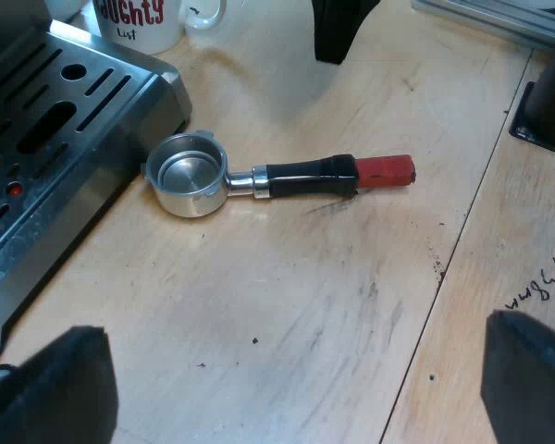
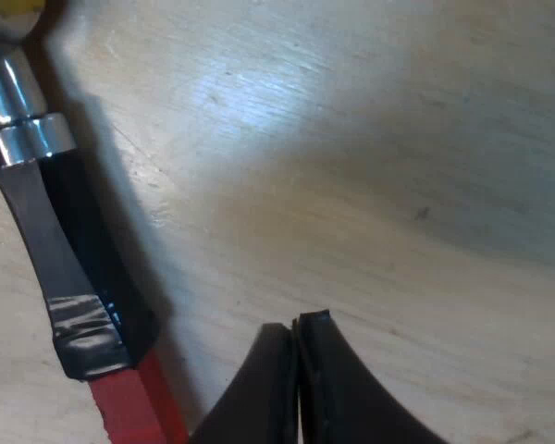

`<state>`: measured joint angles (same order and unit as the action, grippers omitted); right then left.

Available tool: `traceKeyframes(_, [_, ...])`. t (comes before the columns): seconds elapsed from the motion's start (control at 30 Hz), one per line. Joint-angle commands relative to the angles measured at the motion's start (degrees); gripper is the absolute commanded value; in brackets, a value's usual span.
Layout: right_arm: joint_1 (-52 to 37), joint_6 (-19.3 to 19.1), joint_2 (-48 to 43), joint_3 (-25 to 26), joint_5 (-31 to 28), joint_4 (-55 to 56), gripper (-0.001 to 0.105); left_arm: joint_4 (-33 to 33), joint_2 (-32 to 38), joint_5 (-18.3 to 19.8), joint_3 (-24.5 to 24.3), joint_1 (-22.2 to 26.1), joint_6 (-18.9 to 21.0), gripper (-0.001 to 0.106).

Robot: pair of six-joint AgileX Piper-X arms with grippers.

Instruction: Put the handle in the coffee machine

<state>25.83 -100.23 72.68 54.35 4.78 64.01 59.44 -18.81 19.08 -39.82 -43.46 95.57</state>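
Observation:
The metal holder (image 1: 187, 174) lies loose on the wooden table, its empty basket up against the espresso machine's drip tray (image 1: 46, 157). Its dark handle (image 1: 310, 178) ends in red (image 1: 385, 171) and points away from the machine. My left gripper (image 1: 293, 384) hangs above the table short of the holder, open, its fingers (image 1: 55, 388) wide apart with nothing between them. My right gripper (image 2: 294, 370) is shut on nothing, fingertips pressed together just above the table beside the handle (image 2: 46, 240) and its red end (image 2: 129, 407). It shows as a dark shape (image 1: 338, 28) beyond the handle.
A white mug (image 1: 139, 23) with red lettering stands by the machine's corner. A black base (image 1: 546, 102) sits on the neighbouring table board. A seam (image 1: 462, 231) runs between the two boards past the red end.

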Motion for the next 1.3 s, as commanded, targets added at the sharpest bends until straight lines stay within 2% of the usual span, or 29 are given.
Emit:
traceKeyframes(0.03, [1.4, -0.2, 2.0, 0.1, 0.1, -1.1, 0.0, -0.6, 0.0, 0.1, -0.4, -0.4, 0.6, 0.081])
traceKeyframes(0.33, [6.4, -1.6, 8.3, 0.1, -4.8, -6.7, 0.0, -0.6, 0.0, 0.1, -0.4, -0.4, 0.6, 0.081])
traceKeyframes(0.87, [6.6, -4.1, 14.5, 0.1, -4.8, -12.8, 0.0, 0.2, 0.0, 0.1, -0.4, -0.4, 0.6, 0.081])
traceKeyframes(1.03, [6.6, -5.5, 15.5, -1.3, -4.8, -13.4, 0.0, 0.2, 0.0, 0.1, -0.4, -0.4, 0.6, 0.081])
traceKeyframes(1.1, [6.6, -5.5, 15.5, -3.0, -4.4, -13.9, 0.0, 0.2, 0.0, 0.1, -0.4, -0.4, 0.6, 0.081])
traceKeyframes(1.3, [7.1, -5.4, 15.5, -3.8, -3.2, -14.1, 0.0, 0.2, 0.0, 0.1, -0.4, -0.4, 0.6, 0.081])
